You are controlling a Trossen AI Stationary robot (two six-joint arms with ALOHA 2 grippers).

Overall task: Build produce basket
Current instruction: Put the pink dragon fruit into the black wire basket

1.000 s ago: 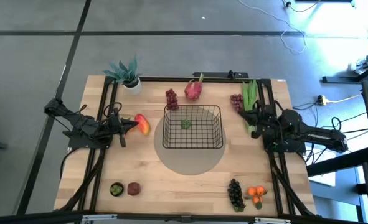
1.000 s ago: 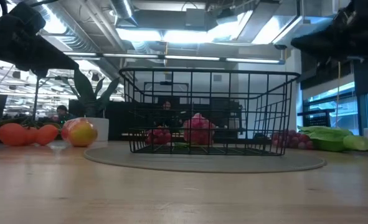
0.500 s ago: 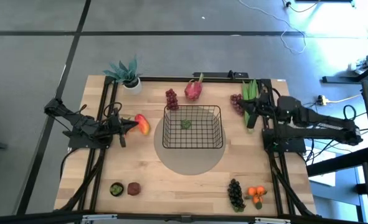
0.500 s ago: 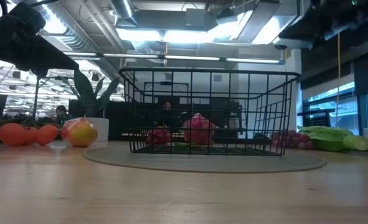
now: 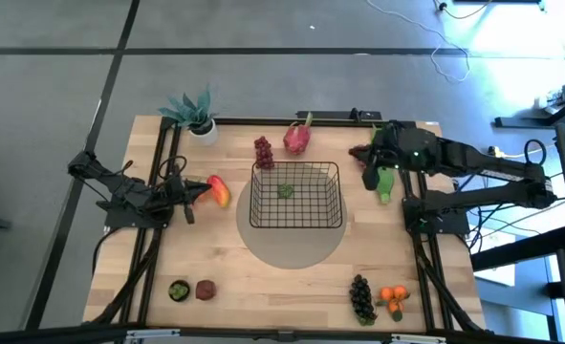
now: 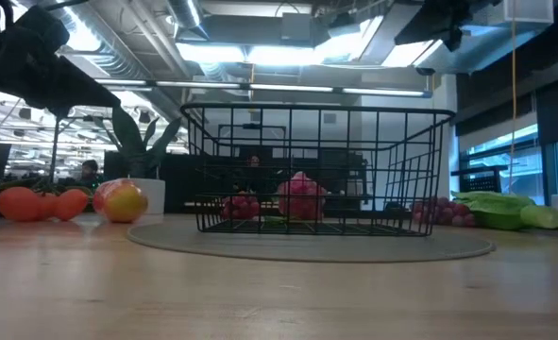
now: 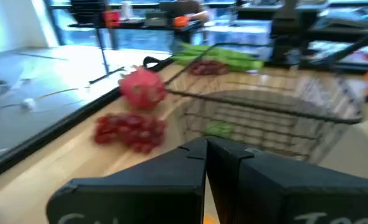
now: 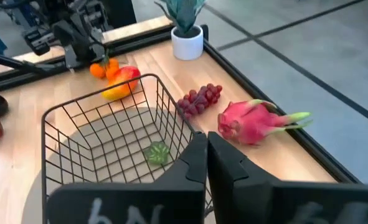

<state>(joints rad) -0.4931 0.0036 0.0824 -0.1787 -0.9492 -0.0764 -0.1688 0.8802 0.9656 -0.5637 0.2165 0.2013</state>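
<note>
Wooden table (image 5: 215, 258); right gripper (image 5: 369, 175) hides green pods (image 5: 385, 187) partly.

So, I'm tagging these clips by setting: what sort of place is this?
Probably a robotics lab or workshop, not a kitchen: a wooden table on a bare concrete floor, loose cables trailing across it, and exposed ceiling ducts with strip lights overhead.

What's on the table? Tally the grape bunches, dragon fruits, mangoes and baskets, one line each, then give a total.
Grape bunches: 3
Dragon fruit: 1
Mango: 1
Basket: 1
Total: 6
</note>
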